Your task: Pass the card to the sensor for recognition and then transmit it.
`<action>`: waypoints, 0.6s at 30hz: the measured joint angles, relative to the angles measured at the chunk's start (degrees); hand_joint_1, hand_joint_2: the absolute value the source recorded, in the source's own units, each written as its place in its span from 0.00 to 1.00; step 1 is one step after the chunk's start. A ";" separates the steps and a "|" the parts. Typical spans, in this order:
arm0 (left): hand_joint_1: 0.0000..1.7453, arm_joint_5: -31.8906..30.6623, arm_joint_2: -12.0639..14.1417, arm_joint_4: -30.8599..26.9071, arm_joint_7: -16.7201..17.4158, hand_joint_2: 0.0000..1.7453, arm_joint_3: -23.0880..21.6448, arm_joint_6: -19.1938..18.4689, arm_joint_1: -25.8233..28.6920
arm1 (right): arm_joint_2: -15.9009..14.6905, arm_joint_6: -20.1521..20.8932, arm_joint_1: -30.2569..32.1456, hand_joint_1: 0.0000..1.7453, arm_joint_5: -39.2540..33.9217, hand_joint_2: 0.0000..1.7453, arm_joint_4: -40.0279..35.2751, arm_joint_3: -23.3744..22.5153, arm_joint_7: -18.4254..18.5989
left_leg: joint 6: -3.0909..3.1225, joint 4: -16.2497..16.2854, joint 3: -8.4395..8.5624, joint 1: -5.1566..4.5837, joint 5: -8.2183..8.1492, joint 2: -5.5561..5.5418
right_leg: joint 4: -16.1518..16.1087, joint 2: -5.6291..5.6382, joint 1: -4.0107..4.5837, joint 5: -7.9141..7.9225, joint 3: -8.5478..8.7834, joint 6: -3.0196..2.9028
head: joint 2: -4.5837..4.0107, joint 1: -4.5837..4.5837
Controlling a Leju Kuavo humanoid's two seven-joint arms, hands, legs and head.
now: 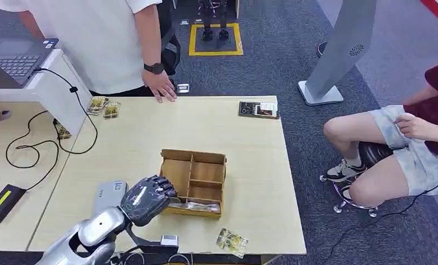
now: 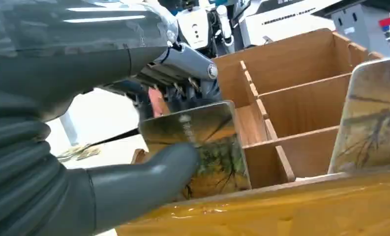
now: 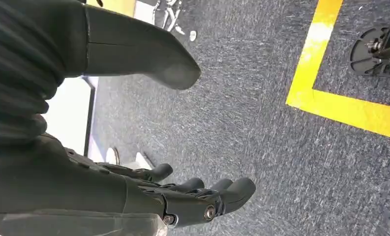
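One robot hand, the left hand [image 1: 147, 200], rests at the wooden divided box [image 1: 194, 182] in the middle of the pale table [image 1: 249, 160], at the box's 8 o'clock corner. In the left wrist view its thumb and dark fingers [image 2: 183, 91] pinch a glossy card [image 2: 202, 147] standing upright in the box's near compartment. The right hand [image 3: 183, 196] hangs over grey carpet [image 3: 261, 98], fingers apart and holding nothing. A person's hand [image 1: 161, 88] rests on the table's edge at 11 o'clock.

Pale wood table [image 1: 249, 165], divided wooden box [image 1: 193, 182], grey sensor [image 1: 107, 194], loose cards [image 1: 232, 242]
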 joint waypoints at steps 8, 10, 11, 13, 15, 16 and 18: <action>1.00 0.22 0.02 0.00 -0.04 1.00 0.00 -0.07 -0.01 | 0.00 0.07 0.00 0.00 0.00 1.00 0.02 0.00 -0.13 | 0.00 0.00 0.00 0.00 0.00 0.00 | 0.00 0.00 0.00 0.00 0.00 0.00 | 0.00 -0.02; 1.00 0.33 0.02 0.00 -0.04 1.00 0.00 -0.04 0.00 | 0.00 0.09 0.00 0.00 0.00 1.00 0.02 0.00 -0.11 | 0.00 0.00 0.00 0.00 0.00 0.00 | 0.00 0.00 0.00 0.00 0.01 0.00 | 0.00 -0.02; 1.00 0.35 0.02 0.00 -0.07 1.00 0.00 0.07 0.02 | 0.00 0.07 0.00 0.00 0.00 1.00 0.02 0.00 0.00 | 0.00 0.00 0.00 0.00 0.00 0.00 | 0.00 0.00 0.00 0.00 0.01 0.00 | 0.00 -0.02; 1.00 0.50 0.00 0.00 -0.09 1.00 0.00 0.24 0.08 | 0.00 0.07 0.01 0.00 0.00 1.00 0.02 0.00 0.02 | 0.00 0.00 0.00 0.00 0.00 0.00 | 0.00 0.00 0.00 0.00 0.01 0.00 | 0.00 -0.02; 1.00 0.55 0.00 0.00 -0.09 1.00 0.00 0.44 0.12 | 0.00 0.07 0.00 0.00 0.00 1.00 0.02 0.00 -0.13 | 0.00 0.00 0.00 0.00 0.00 0.00 | 0.00 0.00 0.00 0.00 0.01 0.00 | 0.00 -0.02; 1.00 0.61 0.00 -0.02 -0.11 1.00 0.00 0.57 0.17 | 0.00 0.04 0.00 0.00 0.00 1.00 0.02 0.00 -0.13 | 0.00 0.00 0.00 0.00 0.00 0.00 | 0.00 0.00 0.00 0.00 0.01 0.00 | 0.00 -0.02; 1.00 0.63 0.00 -0.02 -0.26 1.00 0.00 0.83 0.26 | 0.00 0.04 0.00 0.00 0.00 1.00 0.02 0.00 -0.15 | 0.00 0.00 0.00 0.00 0.00 0.00 | 0.00 0.00 0.00 0.00 0.01 0.00 | 0.00 -0.02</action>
